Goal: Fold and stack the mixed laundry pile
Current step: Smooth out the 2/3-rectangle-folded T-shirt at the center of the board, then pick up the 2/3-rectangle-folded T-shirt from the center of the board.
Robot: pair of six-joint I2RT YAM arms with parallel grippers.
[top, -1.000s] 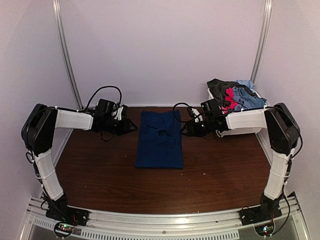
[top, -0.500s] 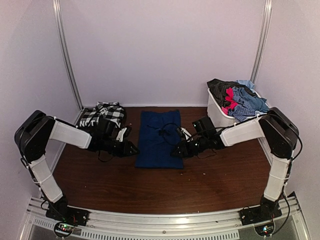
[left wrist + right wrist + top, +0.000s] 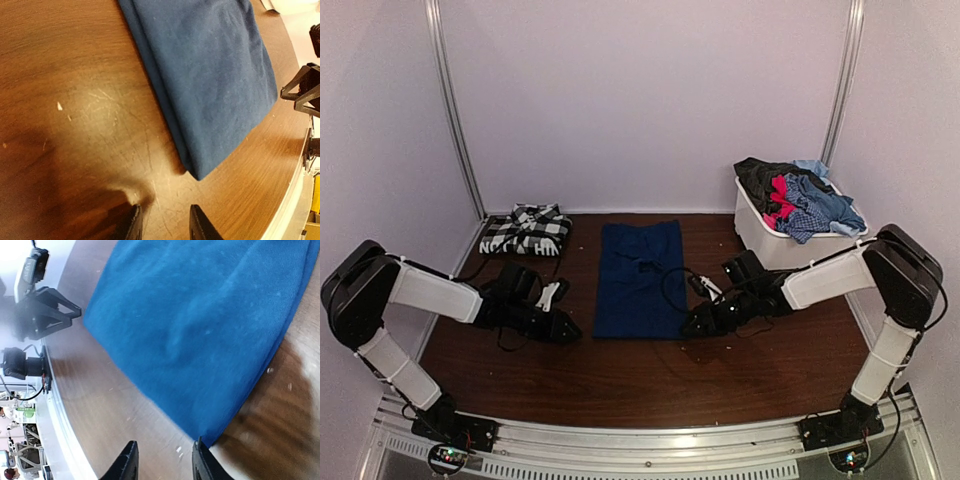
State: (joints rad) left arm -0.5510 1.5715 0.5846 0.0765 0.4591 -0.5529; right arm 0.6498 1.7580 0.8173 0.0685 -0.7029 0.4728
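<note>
Jaws gape beside the neatly folded navy piece (image 3: 640, 275).

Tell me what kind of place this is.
Likely a robotics lab test cell, not a home laundry room: two robot arms bolted to an aluminium rail at a wooden table, enclosed by bare white panels, with a bin of clothes.

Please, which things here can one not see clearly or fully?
Top view: garments deep in the white bin, hidden by its wall and the laundry pile on top.
Top view: the checked shirt, any print too small to read.
Right wrist view: the right claw, all but the fingertips cut by the bottom edge; blur hides whether it touches the navy blue piece.
Left wrist view: the left claw, all but the tips cut by the bottom edge.
</note>
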